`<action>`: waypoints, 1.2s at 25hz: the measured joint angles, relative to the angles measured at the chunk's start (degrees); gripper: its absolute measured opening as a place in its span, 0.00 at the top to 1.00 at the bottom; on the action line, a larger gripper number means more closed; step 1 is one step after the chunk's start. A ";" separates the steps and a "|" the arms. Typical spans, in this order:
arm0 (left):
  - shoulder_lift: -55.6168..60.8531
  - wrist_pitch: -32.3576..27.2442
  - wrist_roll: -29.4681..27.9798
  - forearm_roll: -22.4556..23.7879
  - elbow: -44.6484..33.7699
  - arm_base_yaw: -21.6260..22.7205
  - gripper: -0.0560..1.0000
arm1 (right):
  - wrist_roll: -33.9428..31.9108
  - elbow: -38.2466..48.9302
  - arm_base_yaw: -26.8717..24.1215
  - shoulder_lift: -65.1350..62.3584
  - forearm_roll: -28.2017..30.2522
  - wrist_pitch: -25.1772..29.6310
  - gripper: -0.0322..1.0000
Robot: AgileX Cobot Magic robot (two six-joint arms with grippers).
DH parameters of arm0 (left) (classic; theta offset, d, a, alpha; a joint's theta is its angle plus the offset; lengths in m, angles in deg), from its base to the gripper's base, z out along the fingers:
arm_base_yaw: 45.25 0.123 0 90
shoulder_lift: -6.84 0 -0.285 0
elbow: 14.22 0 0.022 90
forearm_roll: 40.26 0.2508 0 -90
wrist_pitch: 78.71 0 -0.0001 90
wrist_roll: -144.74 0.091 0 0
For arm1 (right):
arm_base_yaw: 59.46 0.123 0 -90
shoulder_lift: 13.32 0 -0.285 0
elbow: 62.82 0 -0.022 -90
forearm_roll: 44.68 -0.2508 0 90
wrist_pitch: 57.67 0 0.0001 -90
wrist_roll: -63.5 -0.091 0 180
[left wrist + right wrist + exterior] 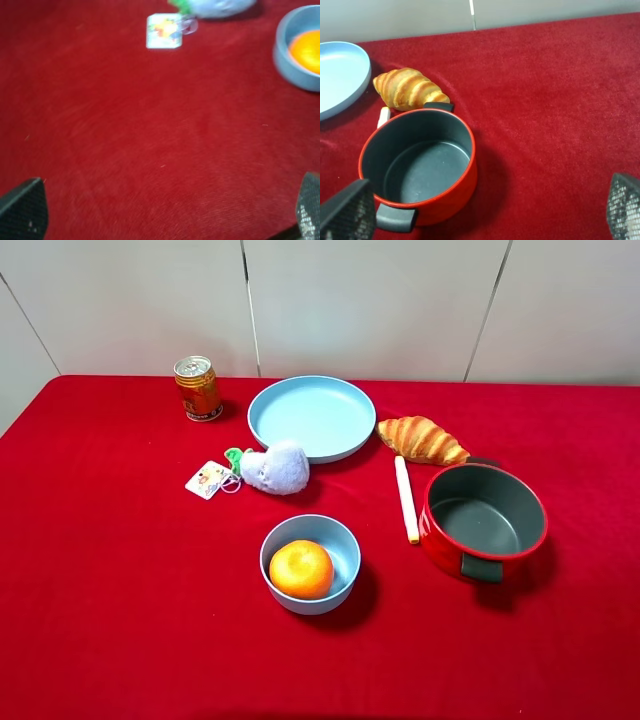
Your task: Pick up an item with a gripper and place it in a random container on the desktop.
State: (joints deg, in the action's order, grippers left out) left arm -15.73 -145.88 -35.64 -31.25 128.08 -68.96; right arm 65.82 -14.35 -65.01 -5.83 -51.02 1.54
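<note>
The round orange fruit (301, 568) lies inside the small deep light-blue bowl (343, 546) on the red cloth desktop (120, 570), near the front middle. In the left wrist view the bowl (286, 62) with the fruit (306, 51) sits at the frame's edge. Neither arm shows in the exterior high view. The left gripper (165, 212) is open and empty over bare red cloth, apart from the bowl. The right gripper (485, 212) is open and empty, with the red pot in front of it.
A wide light-blue plate (311, 417) is at the back middle, a drink can (198, 388) at the back left. A grey-purple plush toy (276, 468) with a tag (209, 479) lies before the plate. A croissant (421, 439), a white stick (406, 498) and a red pot (483, 521) are on the right.
</note>
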 joint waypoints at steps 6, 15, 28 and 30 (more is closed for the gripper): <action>6.43 1.32 0.00 -1.17 -5.41 13.14 0.01 | 0.00 0.00 0.00 0.00 0.00 0.00 0.30; 10.18 5.91 0.06 -7.66 -11.36 23.83 0.01 | 0.00 0.00 0.00 0.00 0.00 -0.05 0.30; 15.06 6.59 0.38 -7.76 -11.37 24.22 0.01 | 0.00 0.00 0.00 0.00 0.00 -0.05 0.30; 15.06 6.59 0.38 -7.76 -11.37 24.22 0.01 | 0.00 0.00 0.00 0.00 0.00 -0.05 0.30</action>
State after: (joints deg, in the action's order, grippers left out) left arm -0.67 -139.29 -35.26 -39.01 116.71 -44.73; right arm 65.82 -14.35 -65.01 -5.83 -51.02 1.49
